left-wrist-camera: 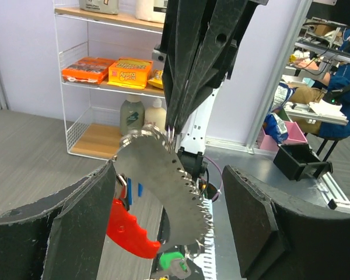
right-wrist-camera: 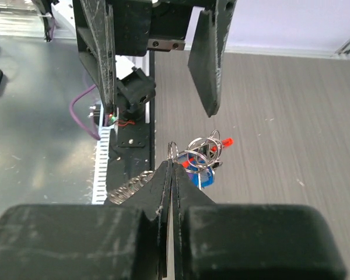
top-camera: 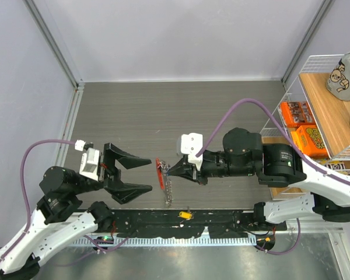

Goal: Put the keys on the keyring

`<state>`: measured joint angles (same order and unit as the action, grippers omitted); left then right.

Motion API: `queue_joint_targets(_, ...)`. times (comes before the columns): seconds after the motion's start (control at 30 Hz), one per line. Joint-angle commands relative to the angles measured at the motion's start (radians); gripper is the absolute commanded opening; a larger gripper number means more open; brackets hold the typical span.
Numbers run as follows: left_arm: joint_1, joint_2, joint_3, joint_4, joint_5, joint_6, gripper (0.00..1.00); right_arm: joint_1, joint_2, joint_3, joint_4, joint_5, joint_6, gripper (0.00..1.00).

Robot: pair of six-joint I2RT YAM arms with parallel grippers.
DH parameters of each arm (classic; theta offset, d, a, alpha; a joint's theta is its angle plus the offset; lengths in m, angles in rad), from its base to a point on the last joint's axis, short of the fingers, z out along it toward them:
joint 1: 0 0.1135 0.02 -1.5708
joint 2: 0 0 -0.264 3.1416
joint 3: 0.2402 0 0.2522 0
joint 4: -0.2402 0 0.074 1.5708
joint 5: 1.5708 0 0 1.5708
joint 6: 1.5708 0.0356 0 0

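My right gripper (top-camera: 171,171) is shut on the thin keyring (right-wrist-camera: 172,147), holding it above the table; its grey chain (top-camera: 169,193) hangs below. A bunch of small rings and keys with red (top-camera: 159,173) and blue tags (right-wrist-camera: 203,177) dangles at the ring. My left gripper (top-camera: 149,174) is open, its fingers just short of the red tag, not touching it. In the left wrist view a metal key blade (left-wrist-camera: 163,175), the red tag (left-wrist-camera: 128,227) and a green tag (left-wrist-camera: 174,262) hang beyond the open fingers (left-wrist-camera: 76,227). A yellow-tagged key (top-camera: 186,215) lies on the black rail.
A wire shelf (top-camera: 291,87) with orange snack boxes (top-camera: 296,112) stands at the right. The black base rail (top-camera: 221,221) runs along the near edge. Grey walls close the left and back sides.
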<state>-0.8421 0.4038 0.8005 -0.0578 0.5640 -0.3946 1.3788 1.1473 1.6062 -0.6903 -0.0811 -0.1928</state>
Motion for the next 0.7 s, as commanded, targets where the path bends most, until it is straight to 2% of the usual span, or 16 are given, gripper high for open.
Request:
queue_joint_targets(0.0, 0.000, 0.024, 0.039, 0.030, 0.023, 0.043, 0.80, -0.007, 0.014, 0.060, -0.026, -0.045, 0.091, 0.06)
queue_joint_targets(0.2, -0.002, 0.056, 0.054, 0.041, 0.043, 0.037, 0.77, -0.015, 0.040, 0.081, -0.011, -0.068, 0.133, 0.05)
queue_joint_targets(0.67, 0.000, 0.052, 0.046, 0.046, 0.051, 0.016, 0.58, -0.018, 0.094, 0.120, 0.009, 0.032, 0.156, 0.05)
